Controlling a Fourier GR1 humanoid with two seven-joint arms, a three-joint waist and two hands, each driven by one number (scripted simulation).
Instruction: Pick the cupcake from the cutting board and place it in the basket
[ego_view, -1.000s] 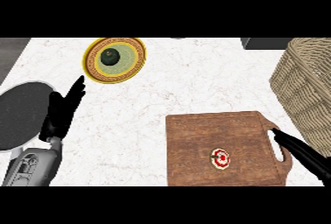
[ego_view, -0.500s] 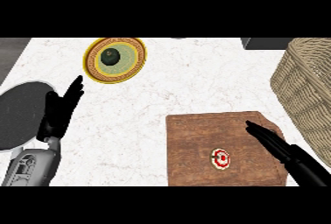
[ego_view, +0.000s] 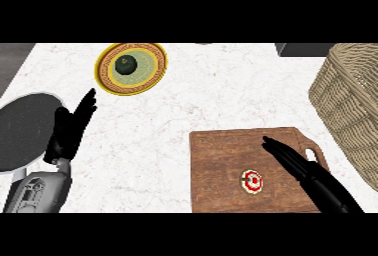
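Two hands show: the right hand (ego_view: 310, 172), fingers straight, hovers just beside the cupcake (ego_view: 252, 180) on the cutting board (ego_view: 221, 170) to grasp it, while the left hand (ego_view: 70, 132) rests open.

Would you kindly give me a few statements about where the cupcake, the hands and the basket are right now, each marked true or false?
1. The cupcake sits on the cutting board. True.
2. The right hand is curled round the cupcake. False: its fingers are straight, stretched over the board beside the cupcake.
3. The wicker basket stands to the right of the board. True.
4. The cupcake lies on the yellow-rimmed plate. False: that plate holds a dark green round item.
5. The left hand rests open at the left, near the dark round pan. True.
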